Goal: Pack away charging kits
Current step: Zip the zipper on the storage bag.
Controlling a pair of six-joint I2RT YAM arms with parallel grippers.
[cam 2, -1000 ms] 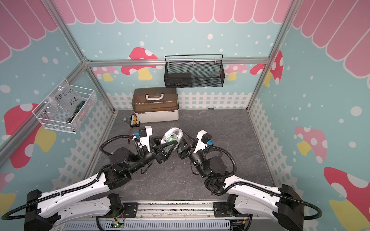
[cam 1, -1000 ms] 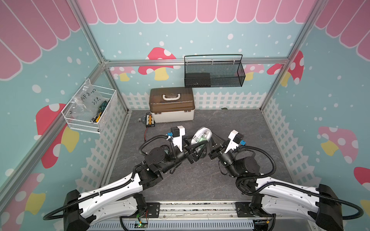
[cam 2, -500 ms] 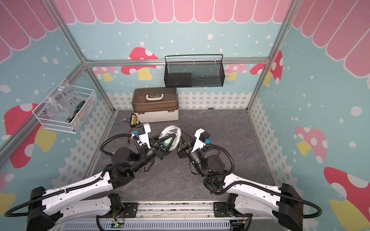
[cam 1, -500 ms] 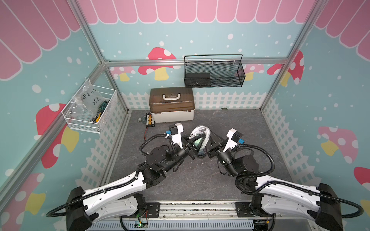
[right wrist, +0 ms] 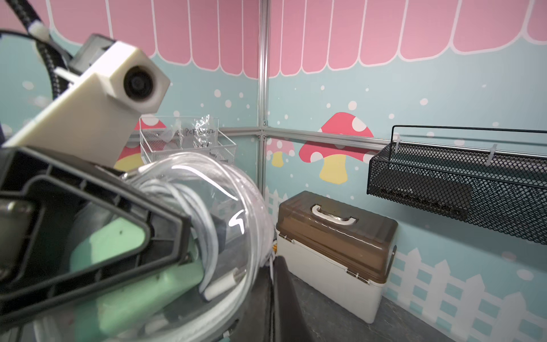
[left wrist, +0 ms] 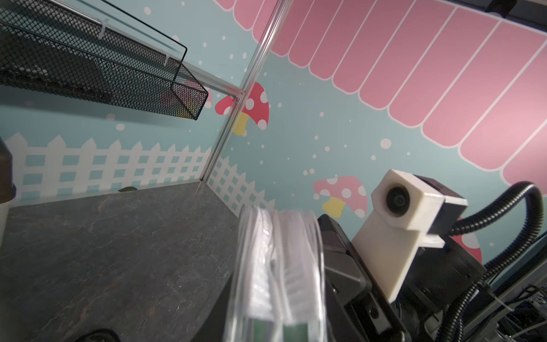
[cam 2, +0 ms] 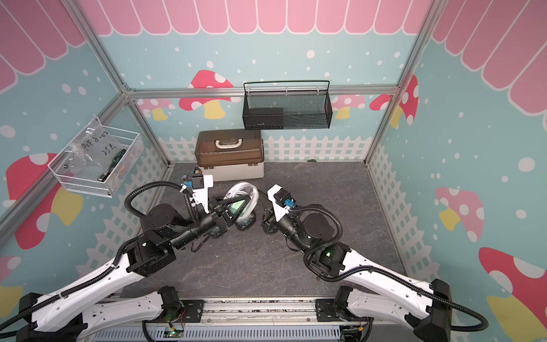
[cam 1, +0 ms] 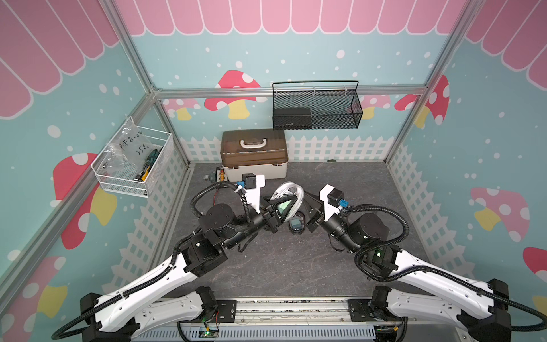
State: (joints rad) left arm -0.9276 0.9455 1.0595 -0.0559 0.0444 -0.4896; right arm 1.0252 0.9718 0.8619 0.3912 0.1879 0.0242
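A clear white-rimmed pouch [cam 1: 288, 189] [cam 2: 241, 189] is held off the table between the two arms, standing on edge. Inside it the right wrist view shows a teal-green adapter [right wrist: 118, 245] and a coiled white cable [right wrist: 192, 207]. My left gripper [cam 1: 291, 199] [cam 2: 247, 197] [left wrist: 275, 325] is shut on the pouch [left wrist: 278, 266] across its flat faces. My right gripper [cam 1: 305, 195] [right wrist: 275, 281] is shut, its tip against the pouch's [right wrist: 225, 207] rim; I cannot tell whether it pinches anything. A black-rimmed pouch [cam 1: 297, 225] [cam 2: 244, 223] lies on the table below them.
The big brown-lidded white box [cam 1: 254, 154] [right wrist: 334, 237] stands closed at the back. Beside it lies the black board with yellow connectors [cam 1: 220, 176]. A black mesh basket [cam 1: 316, 106] hangs on the back wall and a white wire basket [cam 1: 133, 165] on the left wall.
My left gripper has closed onto the pouch. Both grippers and the pouch have shifted a little to the left and toward the back.
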